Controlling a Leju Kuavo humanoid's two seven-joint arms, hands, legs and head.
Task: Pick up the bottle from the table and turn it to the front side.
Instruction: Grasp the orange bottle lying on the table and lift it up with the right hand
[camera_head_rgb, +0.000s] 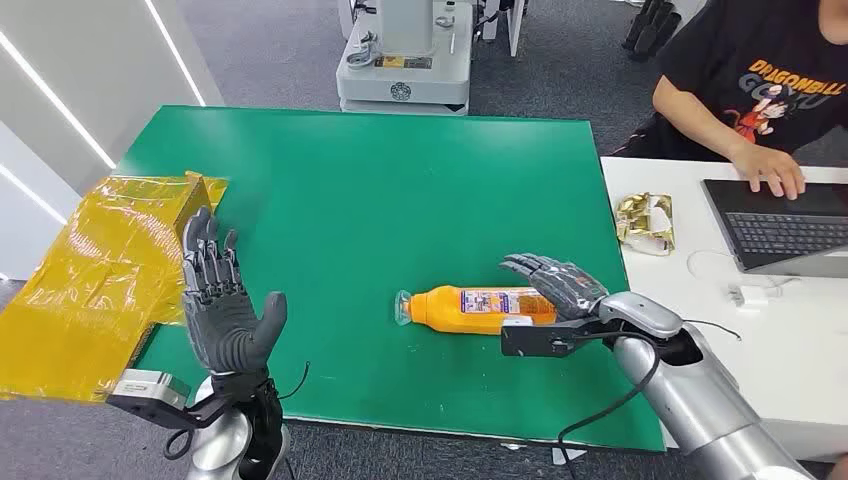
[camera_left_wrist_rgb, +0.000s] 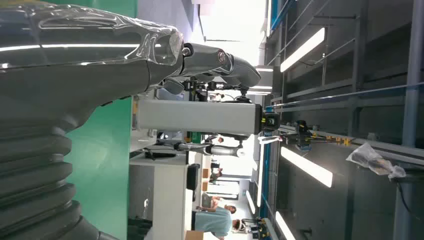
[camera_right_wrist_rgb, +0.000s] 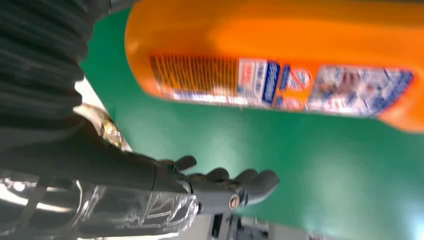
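We see the orange bottle (camera_head_rgb: 478, 305) lying on its side on the green surface (camera_head_rgb: 380, 190), cap toward nine o'clock, label partly up. Our right robot hand (camera_head_rgb: 555, 282) sits at its three o'clock end, fingers spread and not yet closed, apparently lined up for a grasp. Our left robot hand (camera_head_rgb: 225, 305) stands spread, upright at eight o'clock, holding nothing.

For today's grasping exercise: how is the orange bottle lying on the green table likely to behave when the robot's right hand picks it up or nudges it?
The orange bottle lies on its side on the green table, so a nudge would probably roll it. It looks full of orange liquid, so likely fairly heavy for its size. Its smooth plastic and glossy label may slip in the right hand, whose fingers are spread beside it.
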